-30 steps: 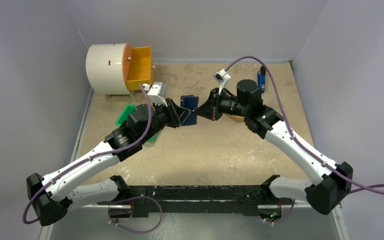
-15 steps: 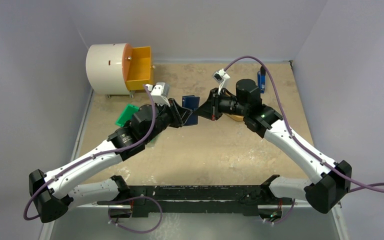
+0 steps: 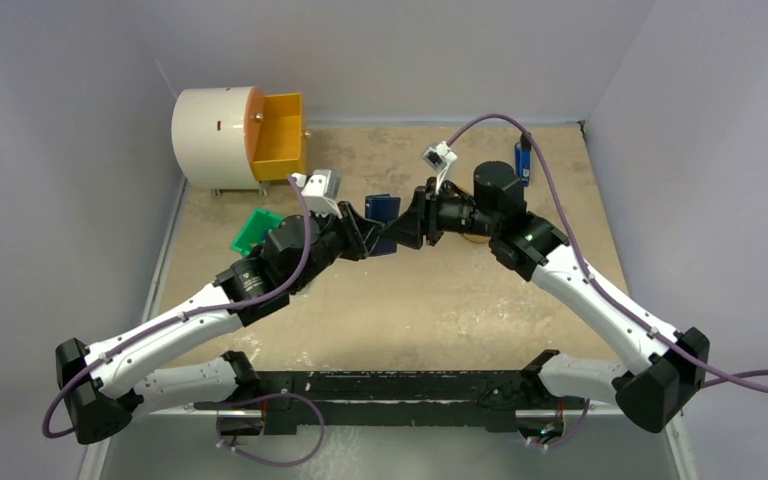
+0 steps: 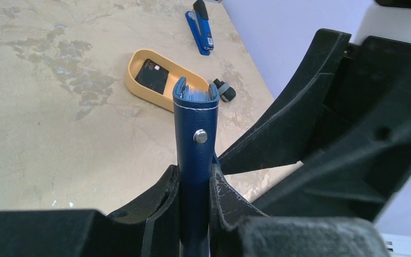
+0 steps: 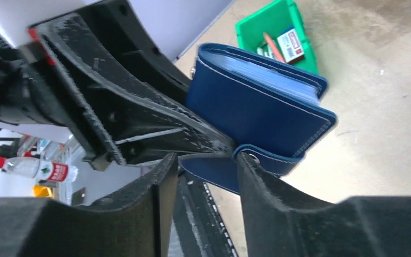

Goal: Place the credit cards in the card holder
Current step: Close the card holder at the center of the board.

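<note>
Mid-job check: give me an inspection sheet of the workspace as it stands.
Surface: tabletop, tan and mottled.
Job's things: card holder held upright; dark card in yellow tray.
Clutter: blue stapler, green bin, white drum with orange drawer.
Grippers: left gripper shut on the card holder; right gripper open, one finger at the snap tab.
Cables: purple cables loop off both arms; no snag seen.
Surroundings: pale walls on three sides.

End effector (image 4: 194, 181) pinches card holder (image 4: 195, 115) — stud (image 4: 200, 136) visible.
</note>
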`<action>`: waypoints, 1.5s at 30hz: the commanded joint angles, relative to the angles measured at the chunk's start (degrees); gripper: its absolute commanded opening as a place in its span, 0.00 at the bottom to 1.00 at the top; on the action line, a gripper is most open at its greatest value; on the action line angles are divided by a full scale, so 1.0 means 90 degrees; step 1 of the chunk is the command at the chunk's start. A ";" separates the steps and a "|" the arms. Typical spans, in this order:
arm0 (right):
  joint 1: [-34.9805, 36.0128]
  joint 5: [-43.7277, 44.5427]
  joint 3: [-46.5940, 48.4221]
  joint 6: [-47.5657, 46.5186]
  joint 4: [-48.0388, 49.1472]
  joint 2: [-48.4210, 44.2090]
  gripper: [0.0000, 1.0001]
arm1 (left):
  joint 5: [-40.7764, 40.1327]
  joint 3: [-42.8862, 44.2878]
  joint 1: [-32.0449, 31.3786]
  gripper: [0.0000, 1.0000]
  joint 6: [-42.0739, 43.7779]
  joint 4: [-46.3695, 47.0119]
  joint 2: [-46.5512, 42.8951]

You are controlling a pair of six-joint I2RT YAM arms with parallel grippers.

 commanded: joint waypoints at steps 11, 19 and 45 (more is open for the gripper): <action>0.0015 0.0342 -0.0257 -0.0698 -0.0291 -0.1912 0.67 | -0.0187 0.0141 -0.0323 0.00 0.0161 0.0065 -0.1414; 0.0015 -0.1221 -0.1425 0.0896 0.3210 -0.2069 0.68 | 0.1521 -0.0280 -0.0324 0.00 -0.0012 0.1264 -0.2183; 0.0007 -0.1843 -0.1737 0.2141 0.5326 -0.2146 0.72 | 0.1797 -0.0027 -0.0323 0.00 -0.0460 0.2397 -0.1769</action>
